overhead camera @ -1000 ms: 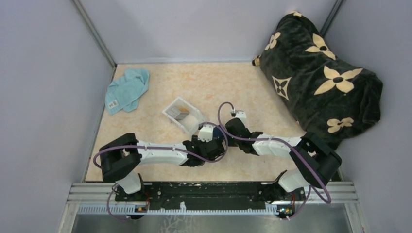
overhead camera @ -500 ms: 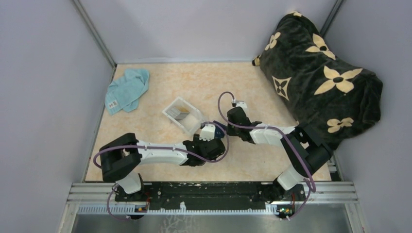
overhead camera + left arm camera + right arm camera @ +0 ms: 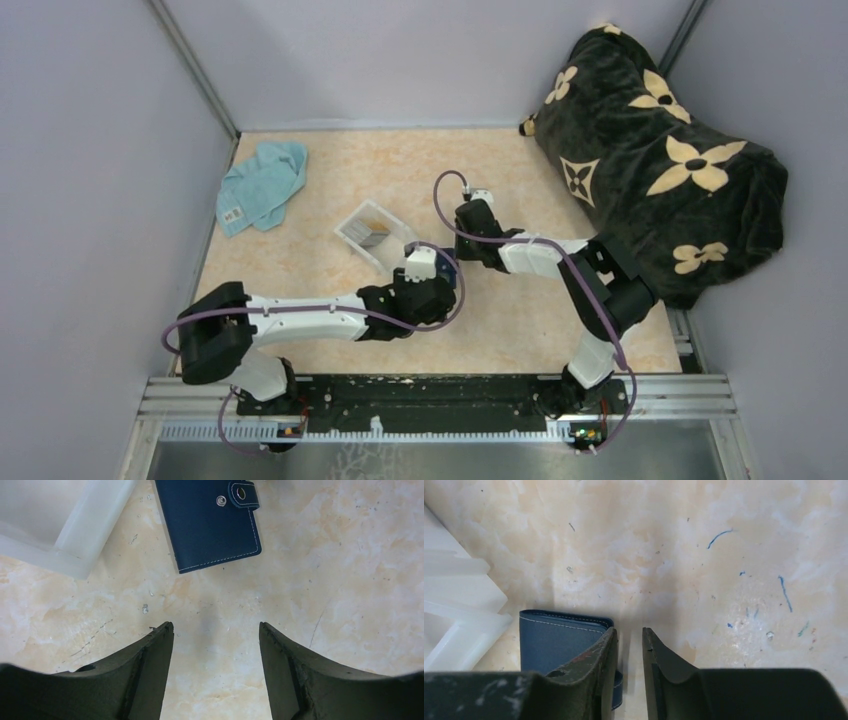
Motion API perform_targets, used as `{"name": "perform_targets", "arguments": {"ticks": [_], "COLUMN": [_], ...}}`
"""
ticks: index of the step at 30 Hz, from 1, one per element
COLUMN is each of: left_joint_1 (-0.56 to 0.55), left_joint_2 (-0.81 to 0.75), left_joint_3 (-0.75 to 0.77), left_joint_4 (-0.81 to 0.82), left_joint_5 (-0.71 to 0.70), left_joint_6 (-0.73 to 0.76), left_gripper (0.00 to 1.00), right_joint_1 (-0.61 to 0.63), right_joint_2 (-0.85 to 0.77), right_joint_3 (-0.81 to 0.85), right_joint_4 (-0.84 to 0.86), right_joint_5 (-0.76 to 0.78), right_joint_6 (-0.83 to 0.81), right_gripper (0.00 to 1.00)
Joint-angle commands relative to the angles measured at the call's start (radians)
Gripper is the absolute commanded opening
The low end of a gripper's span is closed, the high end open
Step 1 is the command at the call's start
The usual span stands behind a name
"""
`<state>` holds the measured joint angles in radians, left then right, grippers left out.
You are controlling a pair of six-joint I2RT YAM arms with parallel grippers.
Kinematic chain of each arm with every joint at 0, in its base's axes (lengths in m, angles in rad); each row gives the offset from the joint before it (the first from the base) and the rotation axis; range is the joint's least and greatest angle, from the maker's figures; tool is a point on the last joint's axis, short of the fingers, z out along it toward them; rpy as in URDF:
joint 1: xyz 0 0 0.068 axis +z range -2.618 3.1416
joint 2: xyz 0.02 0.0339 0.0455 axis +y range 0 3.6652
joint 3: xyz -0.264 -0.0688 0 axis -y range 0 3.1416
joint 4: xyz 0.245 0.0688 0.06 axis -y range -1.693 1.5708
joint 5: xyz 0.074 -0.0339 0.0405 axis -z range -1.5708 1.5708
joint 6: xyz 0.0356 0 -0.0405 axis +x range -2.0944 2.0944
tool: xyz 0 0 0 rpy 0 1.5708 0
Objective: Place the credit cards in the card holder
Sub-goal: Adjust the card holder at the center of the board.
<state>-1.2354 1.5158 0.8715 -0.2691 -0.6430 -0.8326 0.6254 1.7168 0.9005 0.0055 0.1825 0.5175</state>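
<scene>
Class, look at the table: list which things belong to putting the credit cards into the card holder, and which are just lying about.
Belong to the job:
- grey and orange-yellow plastic credit cards, lying in the clear plastic tray
- flat navy-blue card holder with a snap tab

Just lying about:
- crumpled teal cloth
- black flower-patterned fabric bundle

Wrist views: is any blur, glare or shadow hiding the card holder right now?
Left wrist: card holder sharp, evenly lit, cropped by the top edge; clear tray washed out white. Right wrist: card holder in focus, partly behind the right gripper, whose soft shadow falls on the table beside it. Top external: no glare, arms mostly cover it.
</scene>
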Motion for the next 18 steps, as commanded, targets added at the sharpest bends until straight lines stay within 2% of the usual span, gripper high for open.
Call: {"name": "perform_targets", "arguments": {"ticks": [1, 4, 7, 11, 13, 18], "left_joint_1": [-0.009, -0.008, -0.007, -0.006, -0.002, 0.032], "left_joint_2": [-0.052, -0.096, -0.147, -0.231, -0.278, -0.478], "left_joint_3": [0.002, 0.007, 0.012, 0.006, -0.003, -0.16], "left_joint_4": [-0.011, -0.02, 0.006, 0.166, 0.206, 0.477], "left_joint_5": [-0.01, -0.053, -0.114, -0.17, -0.226, -0.209], "left_joint_6": [0.009, 0.019, 0.057, 0.178, 0.156, 0.214], "left_gripper": [0.71, 0.74, 0.8, 0.86, 0.97, 1.0], "right_joint_1": [-0.013, -0.013, -0.013, -0.013, -0.013, -0.013], "right_joint_2": [-0.04, -0.129, -0.2, -0.243, -0.249, -0.29], "right_joint_3": [0.072, 0.069, 0.076, 0.142, 0.176, 0.188], "right_joint_4": [-0.034, -0.065, -0.087, -0.136, -0.137, -0.043], "right_joint_5": [0.041, 0.077, 0.098, 0.114, 0.06, -0.058], "right_joint_6": [-0.045, -0.073, -0.114, -0.141, -0.162, -0.219], "right_gripper": [0.3, 0.42, 0.46, 0.49, 0.49, 0.5]}}
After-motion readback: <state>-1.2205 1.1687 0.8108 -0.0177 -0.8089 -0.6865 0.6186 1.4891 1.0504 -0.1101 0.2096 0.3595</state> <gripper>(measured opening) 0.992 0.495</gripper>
